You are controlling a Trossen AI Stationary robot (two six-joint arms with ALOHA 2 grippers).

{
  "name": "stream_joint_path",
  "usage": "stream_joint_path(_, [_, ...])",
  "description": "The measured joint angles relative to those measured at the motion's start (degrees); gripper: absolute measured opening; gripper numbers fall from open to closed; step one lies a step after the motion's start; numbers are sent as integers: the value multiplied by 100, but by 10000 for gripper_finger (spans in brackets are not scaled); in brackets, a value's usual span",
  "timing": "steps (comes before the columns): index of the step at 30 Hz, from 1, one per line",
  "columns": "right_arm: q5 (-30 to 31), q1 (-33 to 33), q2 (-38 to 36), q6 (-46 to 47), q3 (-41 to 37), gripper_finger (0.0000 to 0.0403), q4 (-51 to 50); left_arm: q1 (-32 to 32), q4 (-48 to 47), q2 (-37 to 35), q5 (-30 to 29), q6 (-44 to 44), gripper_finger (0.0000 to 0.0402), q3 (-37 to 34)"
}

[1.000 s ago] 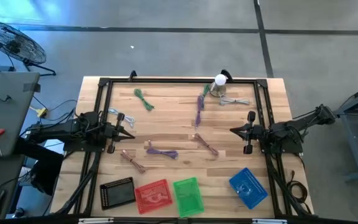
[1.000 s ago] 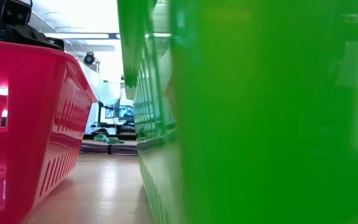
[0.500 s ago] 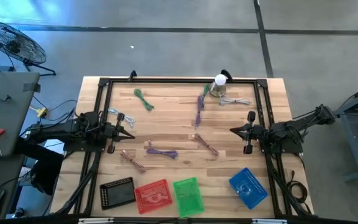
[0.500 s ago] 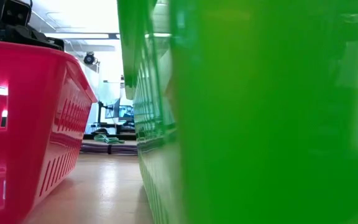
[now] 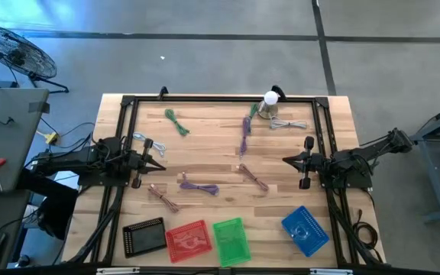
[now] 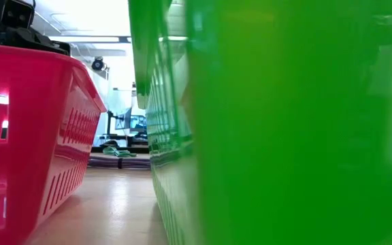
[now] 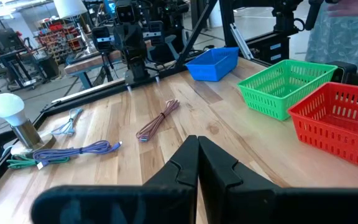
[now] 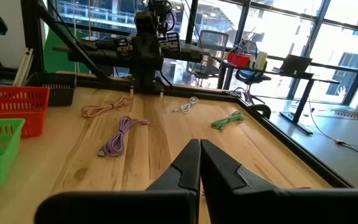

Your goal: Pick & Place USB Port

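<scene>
Several bundled USB cables lie flat on the wooden table: a purple one (image 5: pixel 198 185), a pink one (image 5: pixel 164 197), another pink one (image 5: pixel 254 177), a long purple one (image 5: pixel 244 136), a green one (image 5: pixel 176 121) and a white one (image 5: pixel 289 124). My left gripper (image 5: pixel 159 163) hovers shut at the table's left side, its fingers (image 7: pixel 197 138) closed and pointing toward the middle. My right gripper (image 5: pixel 287 160) hovers shut at the right side, its closed fingers (image 8: pixel 199 143) facing the purple cable (image 8: pixel 118 137). Neither gripper holds anything.
Black (image 5: pixel 144 237), red (image 5: pixel 187 240), green (image 5: pixel 231 240) and blue (image 5: pixel 305 229) baskets line the near edge. A lamp with a white bulb (image 5: pixel 270 101) stands at the far edge. A black frame rims the table. The green basket wall (image 6: pixel 284 122) fills the middle and right of the low view.
</scene>
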Motion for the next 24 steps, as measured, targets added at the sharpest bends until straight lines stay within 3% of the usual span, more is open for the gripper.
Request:
stream_joint_path(9, [564,-1,0,-924,0,2,81,-1,277,2,26,25,0,0])
stream_joint_path(14, [155,-1,2,-276,-1,3,233,-1,313,2,205,-856,0,0])
stream_joint_path(19, [-228,-1,0,-306,0,3,502,1,269,9,202,-884,0,0])
stream_joint_path(24, [0,-1,2,-491,68,4,721,-1,133,11,-530,-1361,0,0])
